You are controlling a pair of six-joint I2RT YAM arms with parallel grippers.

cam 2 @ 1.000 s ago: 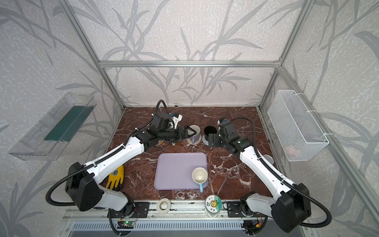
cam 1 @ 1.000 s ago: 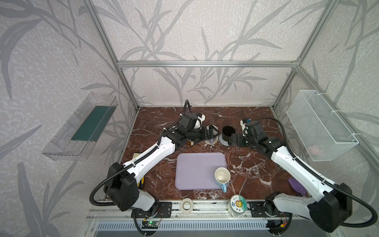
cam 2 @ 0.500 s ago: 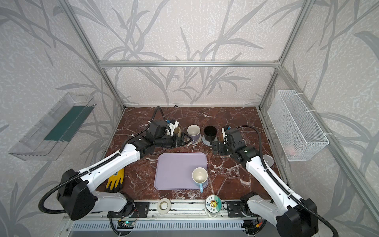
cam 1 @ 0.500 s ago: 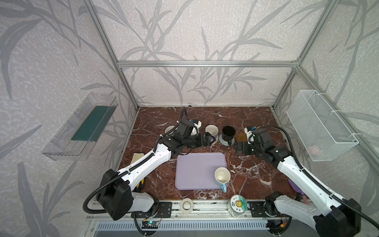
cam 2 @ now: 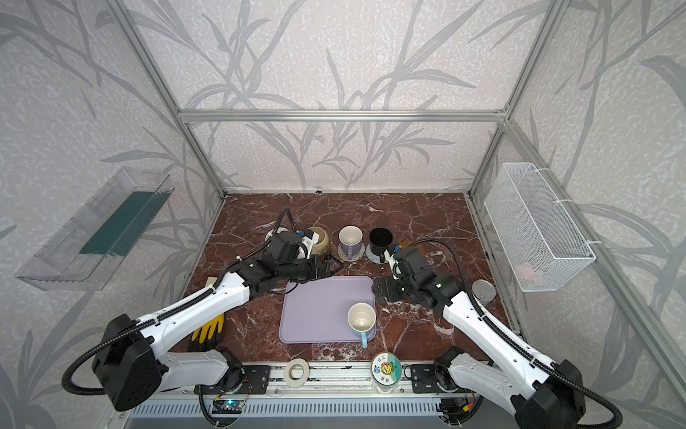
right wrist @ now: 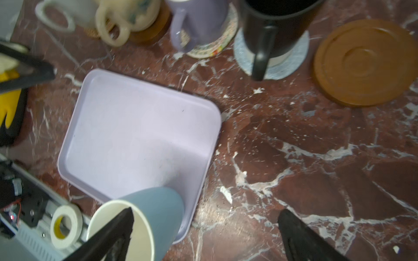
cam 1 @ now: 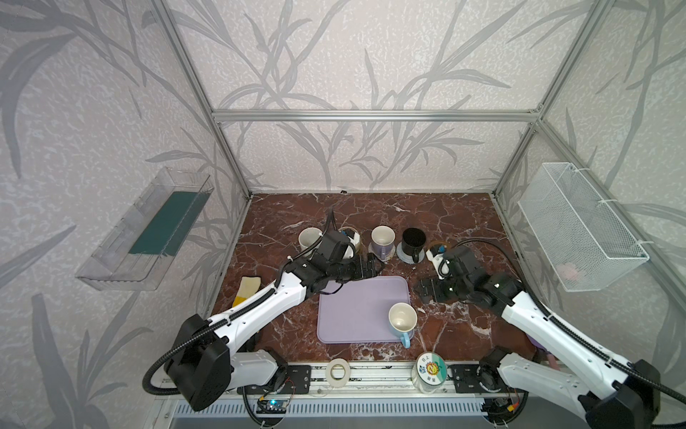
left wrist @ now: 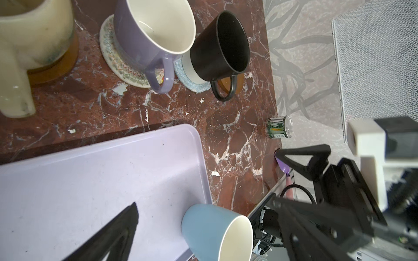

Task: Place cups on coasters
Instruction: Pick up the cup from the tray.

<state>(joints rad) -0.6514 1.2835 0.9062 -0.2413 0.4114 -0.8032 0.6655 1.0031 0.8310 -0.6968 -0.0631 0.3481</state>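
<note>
- Two sets of jaws have changed place. A second ago the left jaws were at the lavender mug (cam 1: pixel 382 237) and the right jaws at the black mug (cam 1: pixel 413 239). Both have since drawn back toward the tray (cam 1: pixel 352 308).
- Left jaws: wide and empty, over the tray's far edge, just short of the lavender mug.
- Right jaws: wide and empty, over the counter (cam 1: pixel 456 319) beside the tray's far right corner.
- Lavender mug: upright on the cream coaster (left wrist: pixel 108 52), released.
- Black mug: upright on the grey-blue coaster (left wrist: pixel 183 74), released, handle toward the front.
- Beige mug (left wrist: pixel 34 34): on a brown wooden coaster (left wrist: pixel 65 61).
- White mug (cam 1: pixel 309 237): at the left end of the row, with whatever is under it mostly hidden.
- Blue mug (cam 1: pixel 402 320): not yet moved, upright in the tray's near right corner.
- Bare wooden coaster (right wrist: pixel 364 61): just right of the black mug, nothing on it.
- Reading: two placements have just finished, and four mugs appear seated. The blue mug and the bare coaster are the last pair, and the right jaws look better placed for both.
</note>
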